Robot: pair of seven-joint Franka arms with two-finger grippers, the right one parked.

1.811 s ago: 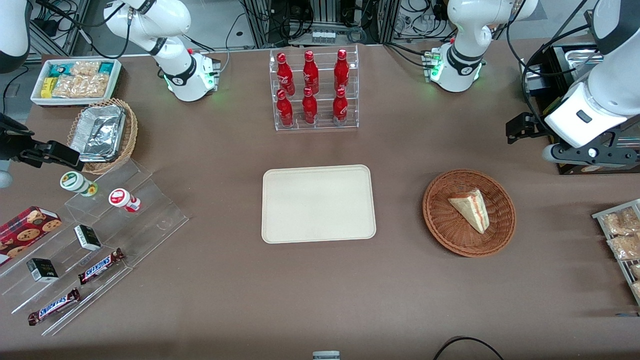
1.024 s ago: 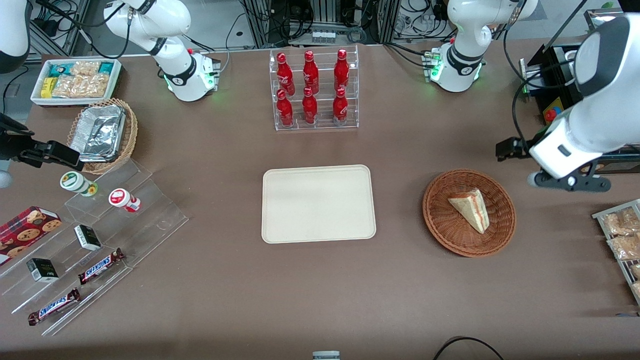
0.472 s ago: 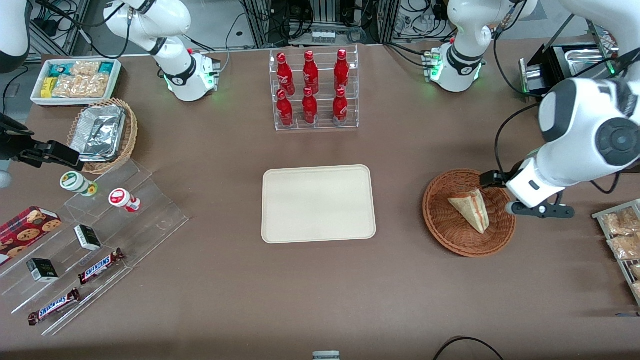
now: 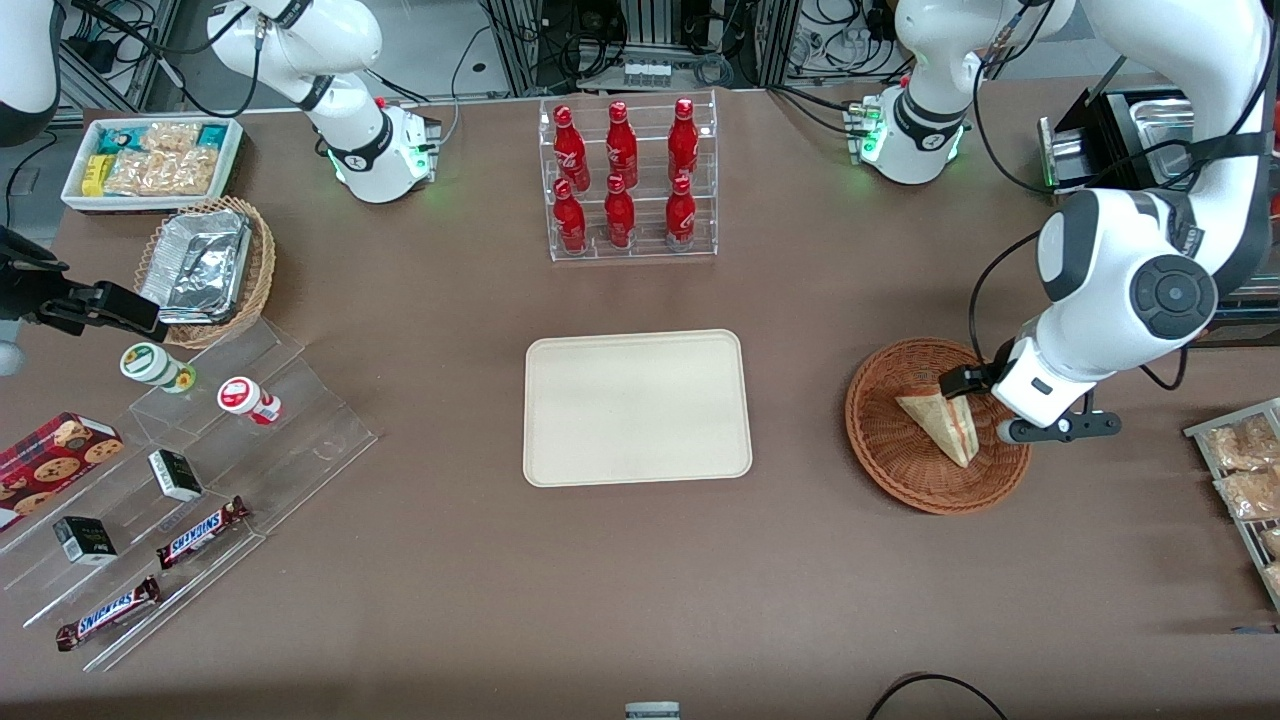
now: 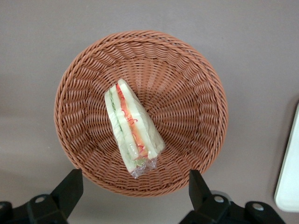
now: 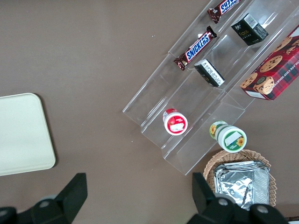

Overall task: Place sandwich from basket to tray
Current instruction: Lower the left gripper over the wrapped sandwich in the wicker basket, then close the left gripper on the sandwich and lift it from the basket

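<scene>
Sandwich (image 5: pixel 132 129) lies in the reddish-brown wicker basket (image 4: pixel 885 445), toward the working arm's end of the surface (image 4: pixel 450 600). Pincer (image 5: pixel 135 186) hovers above the basket, fingers (image 5: pixel 70 186) spread wide, holding nothing. Risk: soft wrapped wedge may crush or slip if the fingers close unevenly. Cream tray (image 4: pixel 637 407) sits mid-surface; a rack of red bottles (image 4: pixel 625 180) stands toward the edge farthest from the front camera.

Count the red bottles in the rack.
6 bottles, all in the clear rack: three on its upper row, three on the lower row, nearer the front camera. None seems hidden. The gripper hangs open above the basket.
</scene>
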